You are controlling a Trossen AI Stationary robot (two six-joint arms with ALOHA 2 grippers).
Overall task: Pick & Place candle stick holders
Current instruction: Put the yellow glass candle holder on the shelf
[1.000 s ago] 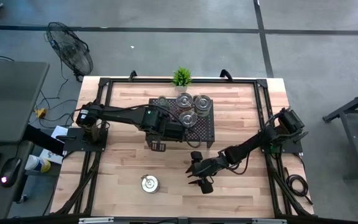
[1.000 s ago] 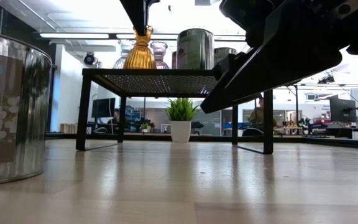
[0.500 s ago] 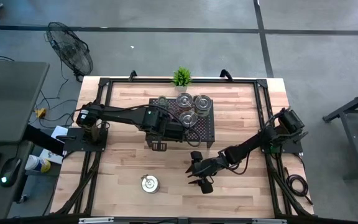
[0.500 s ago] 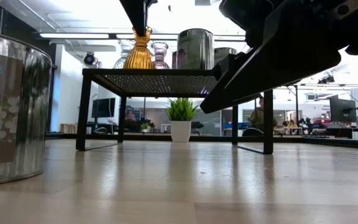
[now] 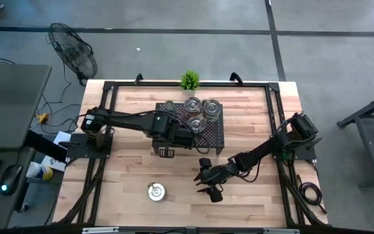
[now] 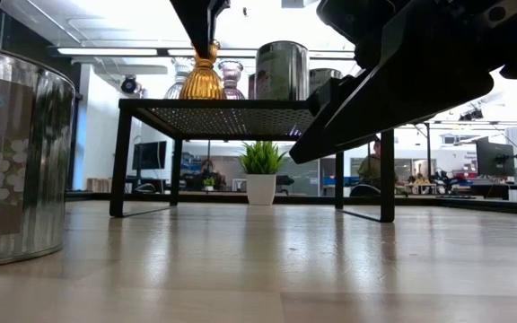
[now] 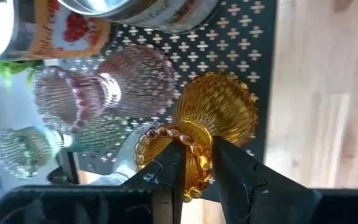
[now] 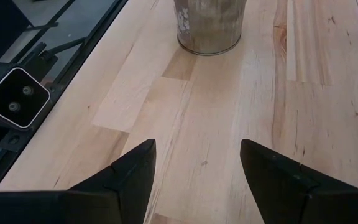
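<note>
On the black rack, amber candle stick holder between left gripper fingers

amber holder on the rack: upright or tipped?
Upright. The amber holder stands base-down on the black rack, left gripper at its rim.

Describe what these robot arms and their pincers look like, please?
Both arms are dark, jointed, slim links. The left pincer and right pincer each end in two black, wedge-shaped fingers. Black cables trail near the right arm's base.
</note>
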